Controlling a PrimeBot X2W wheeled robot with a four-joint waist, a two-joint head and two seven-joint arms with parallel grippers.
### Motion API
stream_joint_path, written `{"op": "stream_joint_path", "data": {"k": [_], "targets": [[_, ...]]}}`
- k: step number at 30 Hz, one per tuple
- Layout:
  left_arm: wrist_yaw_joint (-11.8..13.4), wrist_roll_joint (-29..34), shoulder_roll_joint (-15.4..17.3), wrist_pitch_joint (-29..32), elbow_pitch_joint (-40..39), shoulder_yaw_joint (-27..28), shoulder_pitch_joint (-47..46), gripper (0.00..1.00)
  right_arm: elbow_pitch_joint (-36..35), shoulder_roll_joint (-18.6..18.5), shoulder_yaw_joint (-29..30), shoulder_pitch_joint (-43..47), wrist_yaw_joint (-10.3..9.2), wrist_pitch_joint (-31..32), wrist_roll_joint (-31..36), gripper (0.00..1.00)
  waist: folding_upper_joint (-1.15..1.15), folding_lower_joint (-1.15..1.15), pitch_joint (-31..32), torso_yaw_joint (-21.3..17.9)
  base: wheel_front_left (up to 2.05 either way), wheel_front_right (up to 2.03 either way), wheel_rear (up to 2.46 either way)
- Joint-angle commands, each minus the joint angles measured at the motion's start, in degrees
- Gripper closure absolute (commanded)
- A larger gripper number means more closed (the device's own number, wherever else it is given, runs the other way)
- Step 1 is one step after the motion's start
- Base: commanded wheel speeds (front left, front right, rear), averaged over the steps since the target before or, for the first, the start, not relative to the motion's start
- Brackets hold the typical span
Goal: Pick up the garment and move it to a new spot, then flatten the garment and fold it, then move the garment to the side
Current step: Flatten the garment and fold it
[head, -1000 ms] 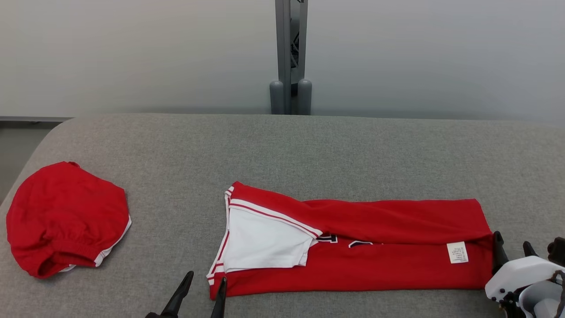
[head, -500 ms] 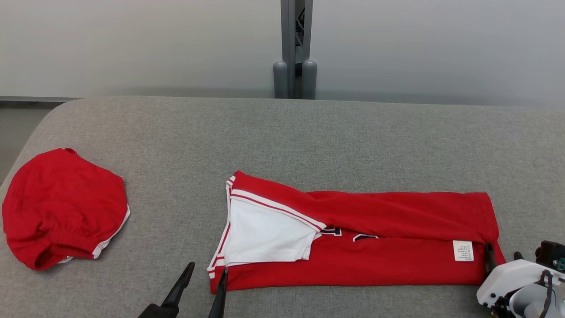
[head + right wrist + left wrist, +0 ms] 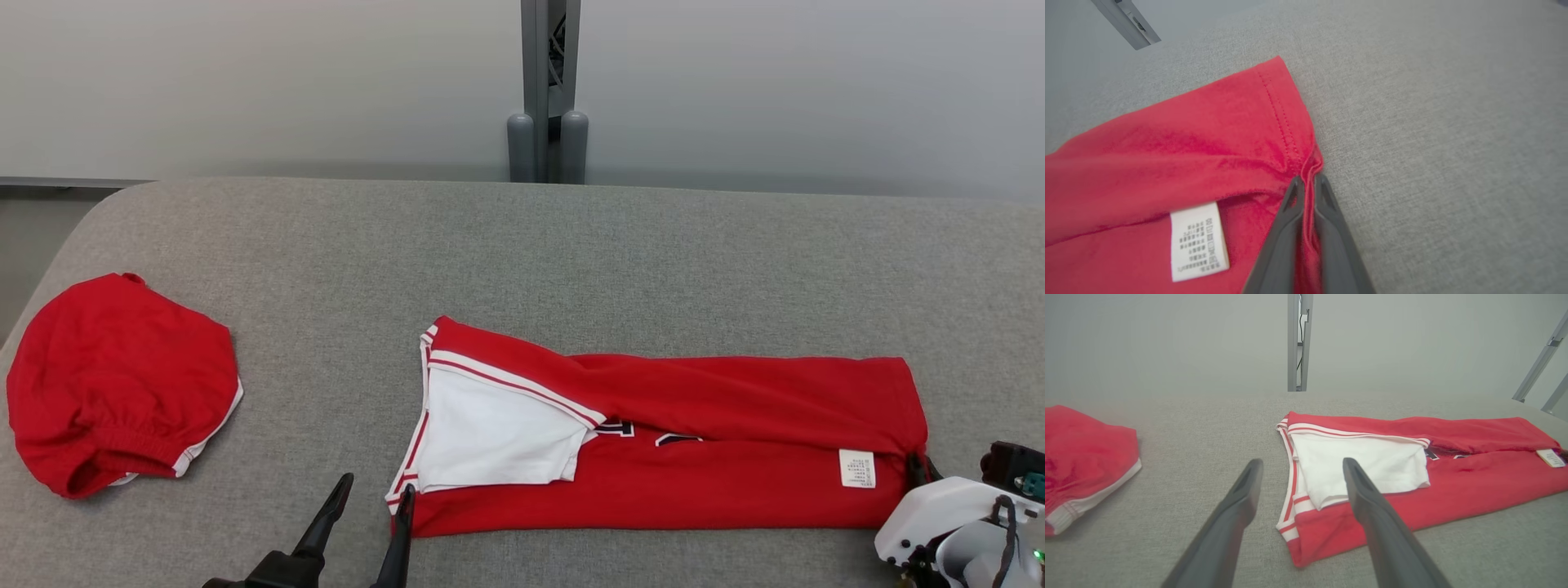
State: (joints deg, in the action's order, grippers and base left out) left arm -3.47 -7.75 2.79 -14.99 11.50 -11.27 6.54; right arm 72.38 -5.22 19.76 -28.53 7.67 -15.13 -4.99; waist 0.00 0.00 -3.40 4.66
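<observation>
one end pinched, the other end waiting

at the far left of the grey padded surface a red bundle with a white-trimmed edge lies well apart from the work, probably set there so it stays out of the way.

next comes the left gripper, its two dark fingers spread wide and holding nothing. the left wrist view has them straddling the garment's near left corner, one finger over bare surface and one over the cloth. placed so, a simple close would catch that striped edge. whether the inner fingertip already touches the fabric is hard to tell from the head view.

the garment, a red jersey folded into a long band, lies across the middle and right of the surface, near its front edge. a white panel is turned out at its left end and a care label sits near its right end.

just beyond the label, the right gripper is clamped tight on the garment's right edge, partway between its corners. the right wrist view shows the hem gathered into a small ridge between the pressed-together fingers.

a hold on both ends would let the arms lift the band evenly. so i judge that the next fold, or the move to the side, needs the left fingers to close first.
</observation>
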Motion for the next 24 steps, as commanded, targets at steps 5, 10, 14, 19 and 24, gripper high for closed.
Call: {"op": "stream_joint_path", "data": {"k": [5, 10, 14, 19, 24], "targets": [[-0.3, 0.4, 0.2, -0.2, 0.0, 0.9, -0.6, 0.00, -0.8, -3.5, 0.7, 0.2, -0.35, 0.1, -0.7, 1.00, 0.00, 0.00, 0.5, -0.1, 0.00, 0.00, 0.00], [-0.2, 0.4, 0.2, -0.2, -0.4, 1.1, -0.5, 0.00, -2.5, -8.2, 1.0, -0.8, -0.33, 0.0, -1.2, 1.00, 0.00, 0.00, 0.9, -1.1, 0.00, 0.00, 0.00], [-0.2, 0.3, 0.2, -0.2, -0.3, 1.1, -0.3, 0.00, -2.6, -11.4, 0.1, -2.1, -0.32, 0.3, -1.0, 1.00, 0.00, 0.00, 1.4, -2.1, 0.00, 0.00, 0.00], [0.0, -0.2, 0.2, -0.2, -0.1, 0.8, -0.1, 0.00, -2.3, -10.7, -1.7, -4.1, -0.22, 3.2, -3.4, 1.00, 0.00, 0.00, 2.4, -3.1, 0.00, 0.00, 0.00], [0.5, -0.5, 0.2, -0.2, 0.2, 0.4, 0.3, 0.00, -6.2, -6.6, -6.6, -5.0, -0.20, 6.9, -9.3, 1.00, 0.00, 0.00, 3.4, -3.5, 0.00, 0.00, 0.00]]}}
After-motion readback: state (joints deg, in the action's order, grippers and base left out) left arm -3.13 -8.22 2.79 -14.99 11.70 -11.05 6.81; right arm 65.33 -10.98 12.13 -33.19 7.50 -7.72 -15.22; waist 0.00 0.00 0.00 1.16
